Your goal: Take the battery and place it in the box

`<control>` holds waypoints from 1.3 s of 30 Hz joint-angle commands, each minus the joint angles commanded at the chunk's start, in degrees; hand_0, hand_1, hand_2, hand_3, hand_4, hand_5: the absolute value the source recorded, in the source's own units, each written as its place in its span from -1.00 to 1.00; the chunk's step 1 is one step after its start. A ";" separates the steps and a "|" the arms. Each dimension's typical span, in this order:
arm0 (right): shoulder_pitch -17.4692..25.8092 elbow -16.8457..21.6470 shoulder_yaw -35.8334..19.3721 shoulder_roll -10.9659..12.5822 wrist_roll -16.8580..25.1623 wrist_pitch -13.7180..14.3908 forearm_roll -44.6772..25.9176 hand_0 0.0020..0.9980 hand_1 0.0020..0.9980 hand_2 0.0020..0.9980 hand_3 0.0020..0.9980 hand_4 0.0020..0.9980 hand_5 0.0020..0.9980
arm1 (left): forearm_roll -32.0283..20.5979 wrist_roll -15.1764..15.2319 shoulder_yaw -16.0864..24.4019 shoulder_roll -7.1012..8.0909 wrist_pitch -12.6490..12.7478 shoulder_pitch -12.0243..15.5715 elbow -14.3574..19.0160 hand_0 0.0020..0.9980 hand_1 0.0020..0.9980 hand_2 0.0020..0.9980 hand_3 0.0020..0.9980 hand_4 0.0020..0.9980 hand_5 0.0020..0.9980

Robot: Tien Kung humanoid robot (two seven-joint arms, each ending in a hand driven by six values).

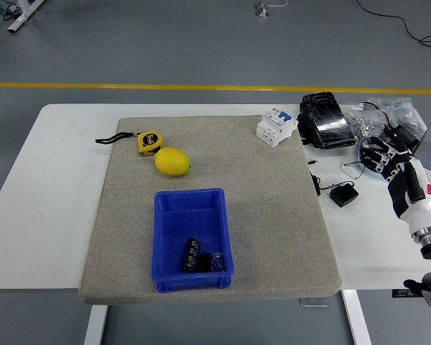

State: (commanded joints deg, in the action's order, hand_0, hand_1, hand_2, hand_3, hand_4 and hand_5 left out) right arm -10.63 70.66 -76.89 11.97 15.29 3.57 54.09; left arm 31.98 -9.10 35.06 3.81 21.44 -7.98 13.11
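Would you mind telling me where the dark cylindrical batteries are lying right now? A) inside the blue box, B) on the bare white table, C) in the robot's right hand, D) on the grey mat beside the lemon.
A: the batteries lie at the near end of the blue box.

2 batteries [200,259], 1 box [191,208], 1 lemon [172,161], 1 tape measure [150,142], 1 breaker [276,128]
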 joint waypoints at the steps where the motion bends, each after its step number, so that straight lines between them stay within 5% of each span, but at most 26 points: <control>1: 0.01 0.01 -0.09 -0.01 -0.05 -0.03 -0.12 0.51 0.53 0.71 0.86 1.00 0.90 | -0.04 0.01 -0.06 0.00 0.01 -0.02 0.01 0.15 0.13 0.23 0.19 0.35 0.15; 39: 0.75 0.21 -1.32 -0.26 -0.57 -0.31 -1.53 0.48 0.51 0.68 0.80 1.00 0.94 | 0.71 -0.44 -1.13 0.85 -0.21 -0.84 0.55 0.14 0.13 0.24 0.19 0.34 0.18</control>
State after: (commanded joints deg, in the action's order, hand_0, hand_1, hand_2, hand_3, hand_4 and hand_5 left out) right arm -9.89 70.87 -78.21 11.71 14.72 3.26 52.56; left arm 32.69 -9.54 33.93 4.66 21.23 -8.82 13.66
